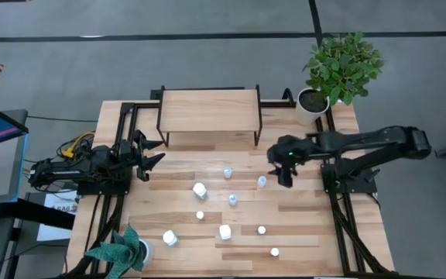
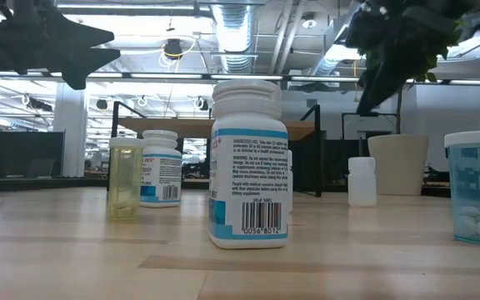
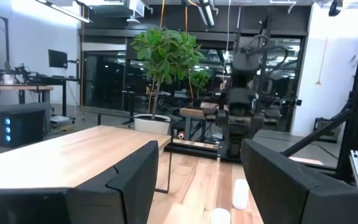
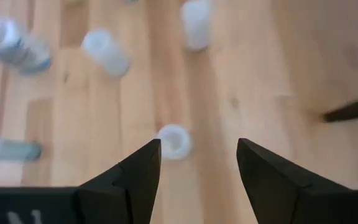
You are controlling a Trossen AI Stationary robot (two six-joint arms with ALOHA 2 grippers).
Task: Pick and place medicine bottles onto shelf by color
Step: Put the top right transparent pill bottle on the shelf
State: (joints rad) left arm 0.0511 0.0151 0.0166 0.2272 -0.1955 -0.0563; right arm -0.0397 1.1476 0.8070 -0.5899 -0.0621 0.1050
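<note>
1. Your right gripper (image 1: 283, 169) hangs over the table just right of a small pale-blue bottle (image 1: 262, 181), jaws spread wide and holding nothing. In its wrist view a small white-capped bottle (image 4: 173, 140) sits just ahead of the gap between the fingers (image 4: 135, 177).
2. Your left gripper (image 1: 152, 152) waits at the table's left edge, beside the shelf's left legs, jaws also apart and empty.
3. The shelf (image 1: 209, 110) stands at the far middle of the table with nothing on its top. All the bottles are still on the tabletop, scattered in front of it, including a big white one (image 1: 200, 189) and another (image 1: 224, 231).
4. Risk: the bottle under the right gripper is small and light. If you come down off-centre, one finger will likely tip or shove it instead of straddling it.
5. Risk: neighbours stand near, one toward the shelf (image 1: 228, 172) and one nearer the front (image 1: 233, 199). A wide approach could knock them over and roll them.
6. Risk: the shelf's thin black legs lie on the way up. Lift high before crossing or you may clip the edge.
7. Around: a potted plant (image 1: 339, 68) at the far right corner overhangs the right arm's side; another plant (image 1: 122, 252) sits at the near left corner.
</note>
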